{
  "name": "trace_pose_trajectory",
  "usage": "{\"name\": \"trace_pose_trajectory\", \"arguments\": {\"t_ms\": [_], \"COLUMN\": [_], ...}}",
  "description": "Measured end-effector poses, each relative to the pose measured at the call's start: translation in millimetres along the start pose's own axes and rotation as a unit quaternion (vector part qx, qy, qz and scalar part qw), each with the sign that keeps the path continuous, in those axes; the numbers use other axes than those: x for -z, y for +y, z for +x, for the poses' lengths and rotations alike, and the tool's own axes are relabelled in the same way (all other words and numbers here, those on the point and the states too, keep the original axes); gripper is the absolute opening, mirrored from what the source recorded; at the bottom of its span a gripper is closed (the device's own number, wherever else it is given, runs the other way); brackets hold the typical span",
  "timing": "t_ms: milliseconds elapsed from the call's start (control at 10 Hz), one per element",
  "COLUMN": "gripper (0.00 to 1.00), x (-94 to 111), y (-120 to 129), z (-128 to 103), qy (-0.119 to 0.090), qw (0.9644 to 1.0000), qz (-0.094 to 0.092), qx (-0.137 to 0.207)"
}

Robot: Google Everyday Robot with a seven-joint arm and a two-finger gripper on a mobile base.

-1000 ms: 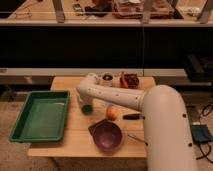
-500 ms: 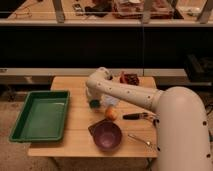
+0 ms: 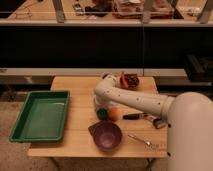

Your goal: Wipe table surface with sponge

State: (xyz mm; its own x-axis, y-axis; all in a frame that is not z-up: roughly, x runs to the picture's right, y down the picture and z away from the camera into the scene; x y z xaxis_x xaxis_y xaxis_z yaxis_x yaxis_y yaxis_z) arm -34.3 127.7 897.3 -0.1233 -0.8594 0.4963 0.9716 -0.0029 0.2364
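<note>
Near the frame's centre, the gripper (image 3: 101, 107) is sitting mostly hidden under the white arm (image 3: 135, 99), clamped tight over the sponge (image 3: 102, 113) on the table surface (image 3: 80, 130). Whether it is actually holding the sponge is hard to make out, with the orange fruit (image 3: 114, 114) touching the sponge's right side.

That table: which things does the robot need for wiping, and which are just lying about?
For the job:
sponge, under the gripper
table

Lying about:
green tray
purple bowl
orange
fork
</note>
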Motion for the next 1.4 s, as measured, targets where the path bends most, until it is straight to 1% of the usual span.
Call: {"name": "trace_pose_trajectory", "arguments": {"t_ms": [100, 300, 400, 500, 600, 700, 800, 1000, 1200, 1300, 1400], "gripper": [0.1, 0.1, 0.1, 0.1, 0.1, 0.1, 0.1, 0.1, 0.1, 0.1, 0.1], "x": [-0.5, 7.9, 12.4, 11.4, 10.5, 8.3, 0.6, -13.4, -13.5, -12.7, -10.7], "y": [-1.6, -17.3, -31.2, -52.6, -66.4, -81.8, -99.5, -110.2, -115.0, -117.5, -116.7], "z": [-8.3, -18.8, -25.5, -30.1, -31.5, -32.3, -29.9, -19.9, 7.3, 14.4, 22.3], "qy": [-0.001, -0.008, -0.016, -0.023, -0.027, -0.035, -0.044, -0.049, -0.03, -0.025, -0.015], "qw": [1.0, 0.9997, 0.9992, 0.998, 0.9968, 0.9949, 0.9924, 0.9901, 0.9895, 0.9895, 0.99], "qz": [-0.001, -0.002, -0.002, -0.001, 0.0, -0.001, 0.0, 0.002, 0.006, 0.009, 0.014], "qx": [0.005, 0.023, 0.037, 0.059, 0.075, 0.095, 0.115, 0.132, 0.141, 0.142, 0.139]}}
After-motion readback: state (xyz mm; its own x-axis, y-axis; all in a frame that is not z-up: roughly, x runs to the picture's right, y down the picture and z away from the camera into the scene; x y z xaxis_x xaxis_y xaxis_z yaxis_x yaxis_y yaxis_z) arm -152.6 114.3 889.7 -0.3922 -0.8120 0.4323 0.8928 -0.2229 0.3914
